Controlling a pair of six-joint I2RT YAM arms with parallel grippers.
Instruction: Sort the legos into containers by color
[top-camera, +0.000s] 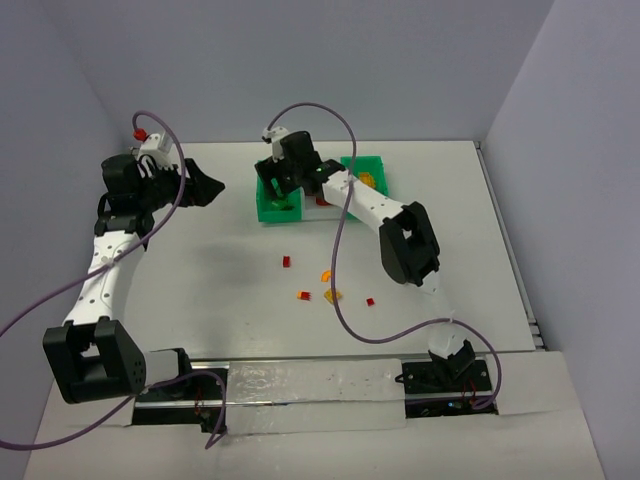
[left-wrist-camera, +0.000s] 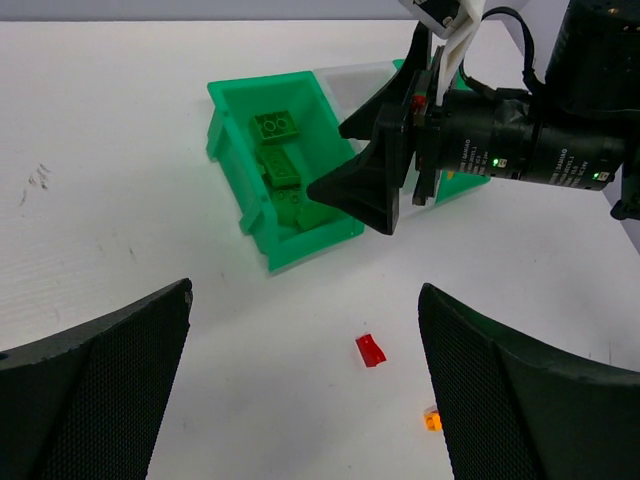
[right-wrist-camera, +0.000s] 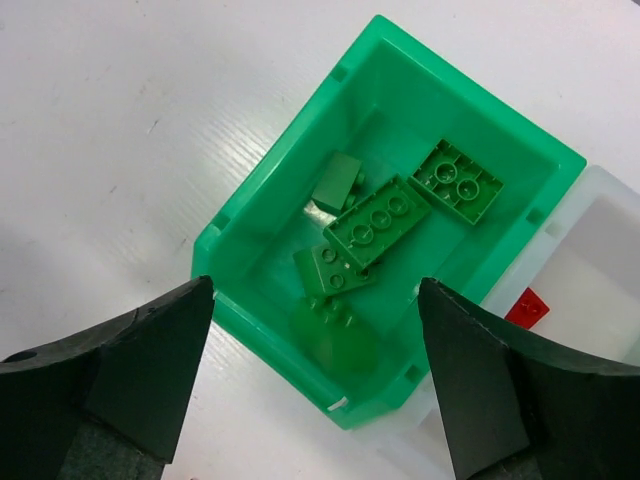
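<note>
The right hand (right-wrist-camera: 315, 285) hangs over the left green bin (right-wrist-camera: 240, 215), jaws spread wide with nothing between them. In that bin lie several green bricks (right-wrist-camera: 375, 222), tumbled flat and on edge. A red bit (right-wrist-camera: 527, 310) sits in the white bin (right-wrist-camera: 590, 250) just to its right, and the far-right green bin (top-camera: 372, 163) shows something orange inside. The left hand (left-wrist-camera: 305, 290) is also wide open and empty, held at the far left, well apart from the bins and turned toward them.

What remains to sort lies on the tabletop (top-camera: 200, 280), nearer than the bins: a red piece (top-camera: 286, 262), an orange piece (top-camera: 324, 275), a red-and-orange bit (top-camera: 303, 295), a yellow piece (top-camera: 334, 296) and another red piece (top-camera: 370, 301). They are loosely scattered, and the yellow and orange ones lie near each other.

These pieces look very light, hard and smooth. They should not deform, but a glancing touch would likely skid or flick them away. The best hold is probably a low pinch across two flat opposite sides, centred on the piece, with the fingertips almost on the tabletop. The close pair calls for care so that only one piece is caught. The bins look light too, so a knock could shift them.
</note>
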